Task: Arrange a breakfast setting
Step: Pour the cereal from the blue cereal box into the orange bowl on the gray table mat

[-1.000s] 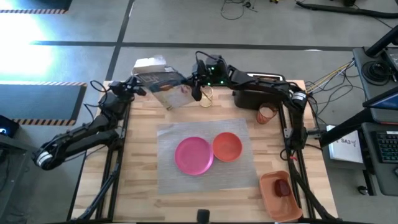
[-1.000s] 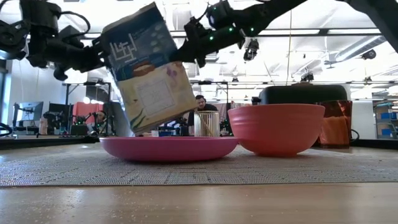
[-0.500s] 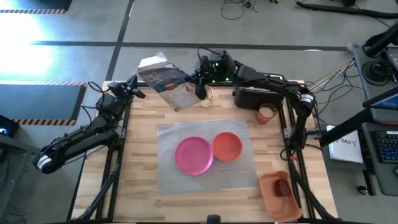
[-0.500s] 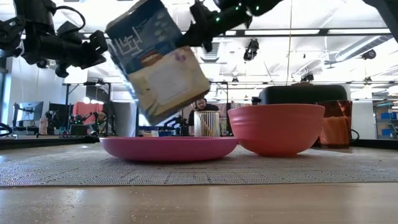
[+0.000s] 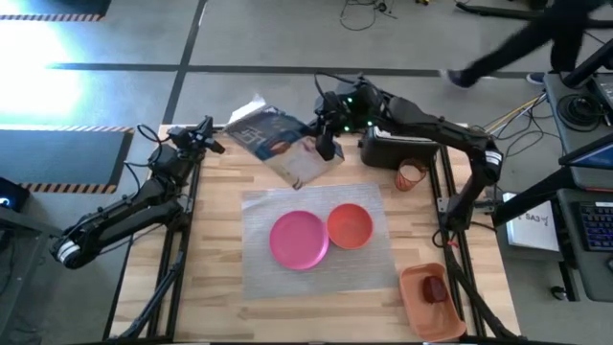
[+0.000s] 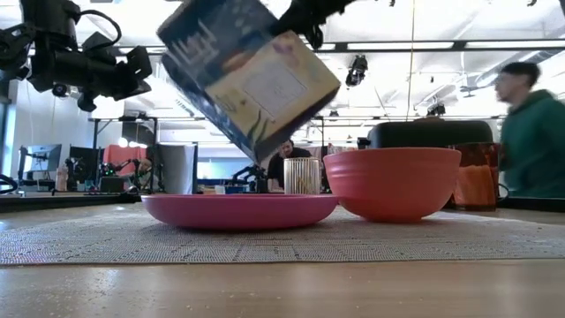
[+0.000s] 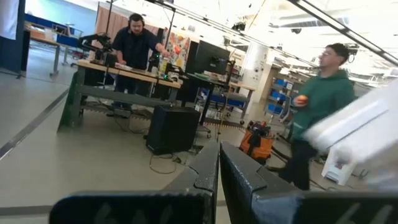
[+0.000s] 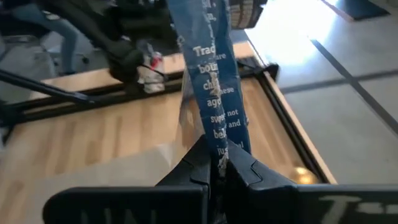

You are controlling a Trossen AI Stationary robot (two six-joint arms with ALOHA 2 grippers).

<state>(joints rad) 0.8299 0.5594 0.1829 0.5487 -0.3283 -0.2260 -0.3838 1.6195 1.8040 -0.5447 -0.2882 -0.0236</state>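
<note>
A blue-and-cream carton (image 5: 285, 146) hangs tilted above the far part of the table, high over the plate in the low view (image 6: 252, 75). My right gripper (image 5: 328, 146) is shut on its right end. My left gripper (image 5: 205, 130) stays shut and empty at the far left, apart from the carton. On the grey placemat (image 5: 259, 273) rest the pink plate (image 5: 299, 240) and the orange bowl (image 5: 350, 225). The small orange cup (image 5: 410, 175) stands on the wood by the toaster. The red apple (image 5: 436, 289) lies in the tray. Toast and utensil are not visible. My right gripper pinches the carton between its two fingers at its narrow blue side (image 8: 214, 134), at the end nearest the toaster. The fingers come from the table's right, slanting down, in line with that narrow side. The carton is lifted clear and tilted, its open end toward the far left.
The black toaster (image 5: 388, 150) stands at the far right, under my right arm. The orange tray (image 5: 429, 307) sits at the near right corner. A ribbed glass (image 6: 302, 175) stands behind the plate. A person (image 6: 530, 132) walks beyond the table's far right.
My right gripper has risen and gone toward the table's right and near side, carrying the carton away from my left gripper. The carton has been lifted higher and has tipped further over. My left gripper stays where it was.
</note>
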